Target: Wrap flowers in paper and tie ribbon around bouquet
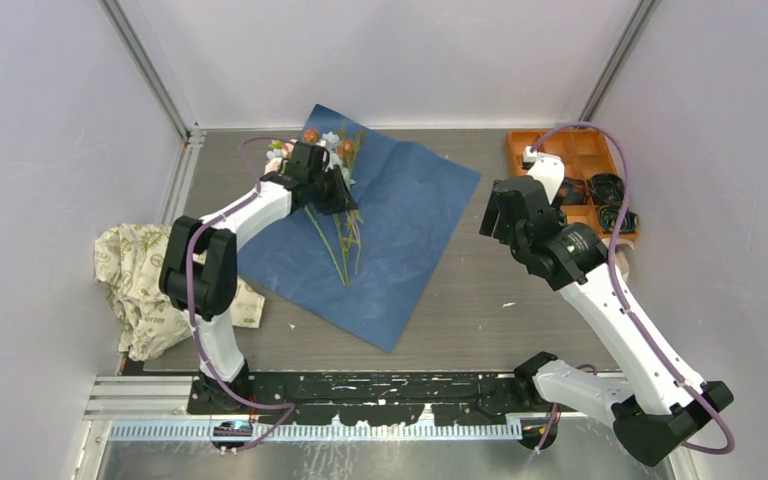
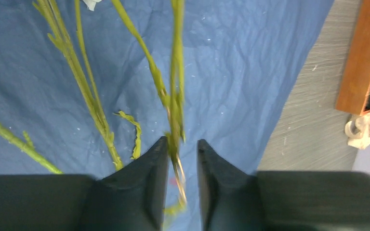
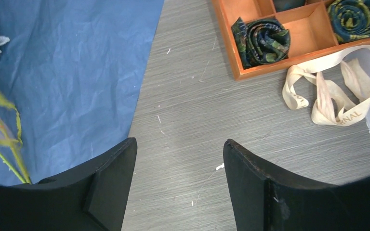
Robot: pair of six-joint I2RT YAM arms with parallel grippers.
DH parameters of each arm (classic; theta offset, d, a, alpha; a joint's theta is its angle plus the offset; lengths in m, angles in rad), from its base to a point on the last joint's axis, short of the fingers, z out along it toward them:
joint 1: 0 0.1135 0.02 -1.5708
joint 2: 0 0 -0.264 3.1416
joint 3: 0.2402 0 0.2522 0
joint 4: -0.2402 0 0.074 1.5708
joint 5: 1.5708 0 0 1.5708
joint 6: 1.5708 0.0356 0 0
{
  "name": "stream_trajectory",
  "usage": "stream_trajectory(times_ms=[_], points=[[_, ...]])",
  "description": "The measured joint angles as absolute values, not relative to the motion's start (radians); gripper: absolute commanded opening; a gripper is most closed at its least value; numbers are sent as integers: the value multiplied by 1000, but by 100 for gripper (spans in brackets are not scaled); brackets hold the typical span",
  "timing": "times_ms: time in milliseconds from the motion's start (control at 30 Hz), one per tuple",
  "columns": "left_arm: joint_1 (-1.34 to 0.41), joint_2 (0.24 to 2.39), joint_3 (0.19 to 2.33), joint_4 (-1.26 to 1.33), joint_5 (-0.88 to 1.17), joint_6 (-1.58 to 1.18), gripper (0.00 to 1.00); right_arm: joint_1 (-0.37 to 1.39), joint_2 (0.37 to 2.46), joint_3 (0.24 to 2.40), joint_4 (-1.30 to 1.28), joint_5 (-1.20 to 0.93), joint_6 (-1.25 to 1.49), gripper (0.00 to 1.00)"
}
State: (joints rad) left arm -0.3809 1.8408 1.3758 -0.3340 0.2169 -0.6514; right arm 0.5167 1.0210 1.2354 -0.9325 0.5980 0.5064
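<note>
Top external view: the flowers [image 1: 338, 215] lie on the left part of the paper [image 1: 415, 225], which is spread flat and dark face up on the table [image 1: 505, 300].
Left gripper [image 2: 182, 142]: over the stalks, jaws a narrow slit apart; one thin stalk runs through the gap, apparently loose rather than pinched.
Right gripper [image 3: 178, 144]: jaws wide apart and empty, above bare table just right of the paper's edge.
Ribbon [image 3: 327, 96]: loose loops on the table, against the near wall of the orange tray [image 3: 289, 62], well apart from the flowers.
Long axis: blooms at the far end near the paper's far corner, and stalk tips toward the arms' bases, fanned slightly and angled a little to the right.
Handling, flowers: probably light and springy, with thin stalks liable to roll or slip from a loose pinch; best taken where the stalks bunch, below the leaves, not at the blooms.
Handling, paper: thin and creased, so it likely folds easily and tears if dragged; best taken at a free corner or edge.
Handling, ribbon: floppy, so a raised loop is the best place to grip.
</note>
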Motion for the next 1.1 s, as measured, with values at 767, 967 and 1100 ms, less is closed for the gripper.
stream_trajectory(times_ms=[767,967,1100], points=[[-279,1591,1269,-385,47,-626,48,571,1488,1225,-595,123,548,56],[-233,1733,1224,-386,21,-609,45,612,1855,1444,-517,88,562,57],[-234,1810,1224,-381,9,-595,44,614,2026,1584,-509,93,550,57]])
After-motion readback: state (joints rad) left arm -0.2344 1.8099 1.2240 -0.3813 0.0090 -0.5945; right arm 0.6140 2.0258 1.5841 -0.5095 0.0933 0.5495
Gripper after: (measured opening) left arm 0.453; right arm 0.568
